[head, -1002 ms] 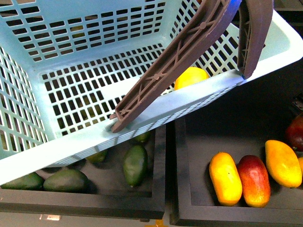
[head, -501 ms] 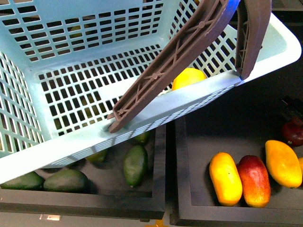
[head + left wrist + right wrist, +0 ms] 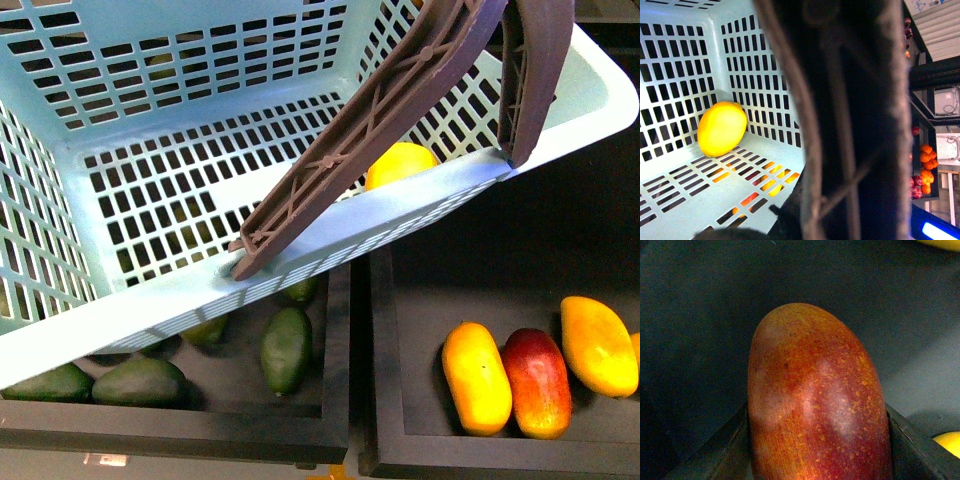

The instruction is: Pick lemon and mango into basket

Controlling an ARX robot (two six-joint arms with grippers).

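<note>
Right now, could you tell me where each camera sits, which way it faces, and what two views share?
Front view: on the robot's body, looking down at the basket over fruit trays; no arm shows.
Left wrist view: on the left wrist, looking into the basket at the lemon, past a blurred brown handle; its fingers unclear.
Right wrist view: on the right wrist, close on the mango between its dark fingers.
Shared: front and left wrist views both show the lemon in the basket.

Dark shelving (image 3: 934, 75) is standing in the background, carrying orange and red produce (image 3: 926, 172), and a blue strip (image 3: 937, 231) is glowing nearby.
</note>
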